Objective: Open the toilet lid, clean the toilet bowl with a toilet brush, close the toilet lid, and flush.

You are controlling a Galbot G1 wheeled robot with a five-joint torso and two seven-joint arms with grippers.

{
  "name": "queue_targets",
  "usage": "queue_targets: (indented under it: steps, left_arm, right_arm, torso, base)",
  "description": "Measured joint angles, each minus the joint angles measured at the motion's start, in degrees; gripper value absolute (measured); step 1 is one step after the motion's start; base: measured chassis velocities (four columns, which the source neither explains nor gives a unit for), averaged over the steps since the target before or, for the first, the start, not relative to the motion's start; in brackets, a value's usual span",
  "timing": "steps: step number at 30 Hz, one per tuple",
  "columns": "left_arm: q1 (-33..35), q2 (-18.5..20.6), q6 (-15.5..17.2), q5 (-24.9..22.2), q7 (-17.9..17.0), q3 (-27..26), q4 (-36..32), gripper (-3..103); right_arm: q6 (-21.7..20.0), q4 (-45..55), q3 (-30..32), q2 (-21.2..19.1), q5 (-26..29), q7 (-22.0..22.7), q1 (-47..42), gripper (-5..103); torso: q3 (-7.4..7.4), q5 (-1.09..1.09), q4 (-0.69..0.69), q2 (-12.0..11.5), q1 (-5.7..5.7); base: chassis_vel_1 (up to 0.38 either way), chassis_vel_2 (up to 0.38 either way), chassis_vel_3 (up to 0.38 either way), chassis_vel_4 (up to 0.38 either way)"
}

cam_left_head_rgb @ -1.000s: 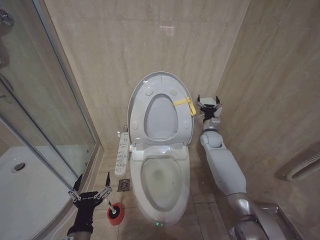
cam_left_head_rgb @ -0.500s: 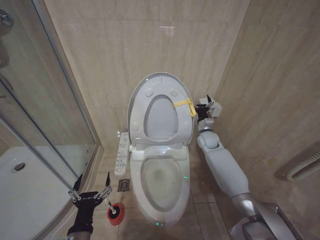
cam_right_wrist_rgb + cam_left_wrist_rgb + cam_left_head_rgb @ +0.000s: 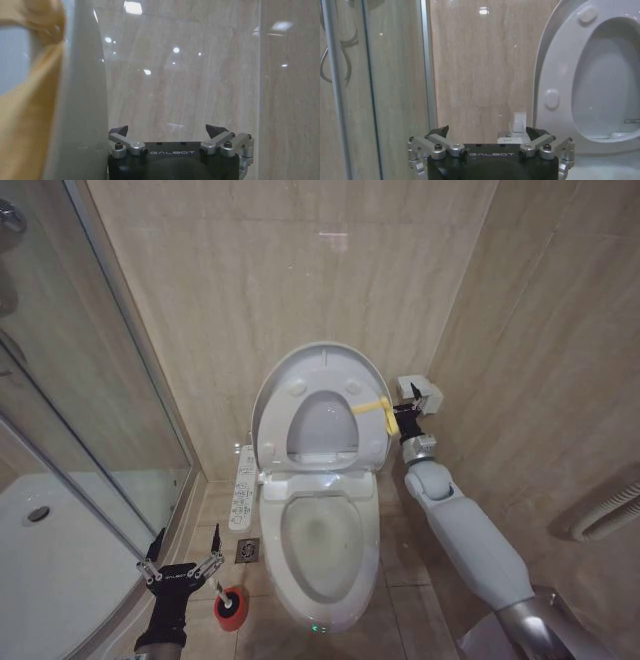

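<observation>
Right fingers: spread apart, gripping nothing; in my right wrist view the two tips (image 3: 215, 130) stand open with the lid's edge next to one of them.
Right gripper (image 3: 408, 409): raised at the lid's right rim, touching or nearly touching it; I cannot tell which. It sits right by the tag.
Tag (image 3: 375, 407): yellow, on the lid's right rim, reaching toward my right gripper; it shows as a yellow strip (image 3: 30, 93) close up in the right wrist view.
Left fingers: wide open, holding nothing; the dark tips (image 3: 439, 131) stand far apart.
Left gripper (image 3: 181, 558): low on my left, over the floor, between the shower tray and the toilet, just beside the brush.
Brush (image 3: 232, 603): white handle standing up out of its red cup (image 3: 224, 613) on the floor, left of the bowl, untouched.
Lid (image 3: 318, 410): raised, tilted forward off the wall, underside with round bumpers facing me.
Seat (image 3: 300, 430): up against the lid, its oval hole showing.
Bowl (image 3: 322, 545): open below, faintly stained inside, well below my right gripper.
Shower tray (image 3: 55, 565): white, far left, behind the glass door (image 3: 90, 390).
Control panel (image 3: 242, 490): on the toilet's left side.
</observation>
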Motion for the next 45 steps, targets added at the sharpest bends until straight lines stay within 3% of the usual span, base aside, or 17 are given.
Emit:
queue_targets:
  steps: [7,14,20,30,38,45]
  left_arm:
    - [0.0,0.0,0.0,0.0,0.0,0.0,0.0,100]
    - [0.0,0.0,0.0,0.0,0.0,0.0,0.0,100]
    - [0.0,0.0,0.0,0.0,0.0,0.0,0.0,100]
    - [0.0,0.0,0.0,0.0,0.0,0.0,0.0,100]
    - [0.0,0.0,0.0,0.0,0.0,0.0,0.0,100]
    - [0.0,0.0,0.0,0.0,0.0,0.0,0.0,100]
  right_arm:
    - [-0.1,5.1,0.5,-2.6,1.2,-0.3,-4.3,100]
    - [-0.7,12.5,4.8,-6.4,4.3,-0.9,-14.5,100]
    - [-1.8,16.0,7.3,-6.4,6.4,-0.2,-21.3,100]
    - [-1.7,20.7,8.5,-3.7,5.6,1.1,-28.0,100]
    - [-3.6,23.5,11.1,1.6,3.4,3.8,-30.7,100]
    - [-6.4,26.1,15.0,7.3,-2.8,7.3,-35.0,100]
  torso:
    - [0.0,0.01,0.0,0.0,0.0]
    - [0.0,-0.01,-0.02,0.0,0.0]
    - [0.0,-0.01,-0.03,0.0,0.0]
    - [0.0,0.0,-0.01,0.0,0.0]
    - [0.0,-0.01,-0.01,0.0,0.01]
    - [0.0,0.0,-0.01,0.0,0.01]
  base:
    - [0.0,0.0,0.0,0.0]
    - [0.0,0.0,0.0,0.0]
    - [0.0,0.0,0.0,0.0]
    - [0.0,0.0,0.0,0.0]
    - [0.0,0.0,0.0,0.0]
    - [0.0,0.0,0.0,0.0]
